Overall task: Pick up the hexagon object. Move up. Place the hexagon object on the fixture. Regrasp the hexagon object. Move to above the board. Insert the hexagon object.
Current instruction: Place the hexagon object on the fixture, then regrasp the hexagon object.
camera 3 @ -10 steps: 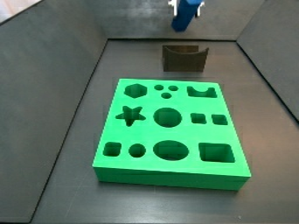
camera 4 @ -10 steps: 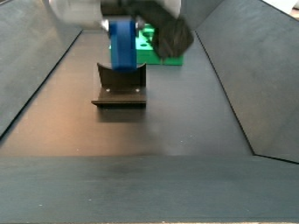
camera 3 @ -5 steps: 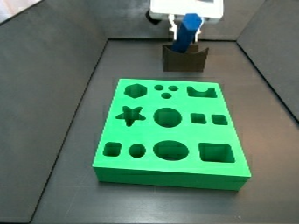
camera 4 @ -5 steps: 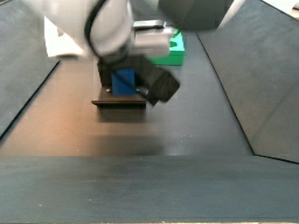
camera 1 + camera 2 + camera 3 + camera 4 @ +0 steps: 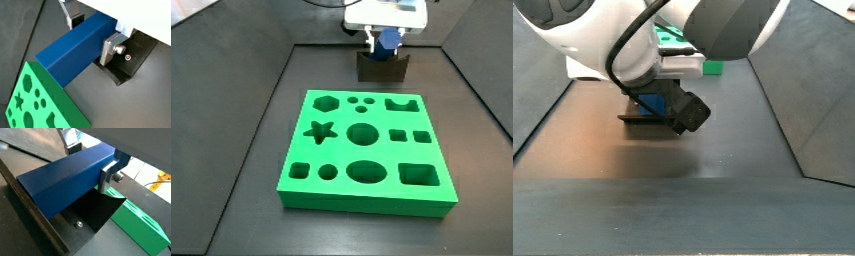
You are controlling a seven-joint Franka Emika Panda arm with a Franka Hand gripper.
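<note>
Hexagon object [image 5: 79,50]: blue, long, clamped across its flanks between the two silver finger plates, one plate with its bolt plain on the near flank [image 5: 113,48], the other just visible on the far flank [image 5: 69,16]. Sticks out well beyond the plates toward the camera in both wrist views [image 5: 67,180]. Hand [image 5: 385,40] pinching the hexagon object, low at the fixture [image 5: 382,68] at the far end of the floor. Blue hexagonal end plainly visible at the fixture's top in a side view [image 5: 386,44]; mostly masked by the arm's housing from the opposite side [image 5: 652,101].

Contact between rod and notch not readable: dark bracket edge [image 5: 100,213] right beneath the rod, yet touching or just clear cannot be told.

Likely step: setting the rod onto the fixture ahead of the regrasp.

Risks, as judgement only:
- Release before the rod seats in the notch: a drop, a roll off the block, or a tilted rest, spoiling the regrasp.
- Long overhang to one side of the grip: tipping toward the heavy end once let go, if the notch catches too little of it.
- Descent too far: rod or finger plates jammed against the bracket, twisting the rod within the pads.
- Off-centre approach: a flat landing on the notch's lip, leaving the rod rotated, later mismatched to the hexagon hole in the board [image 5: 372,150].

Board well apart from the fixture, nearer the camera in that side view, green corner also showing in both wrist views [image 5: 37,105].
</note>
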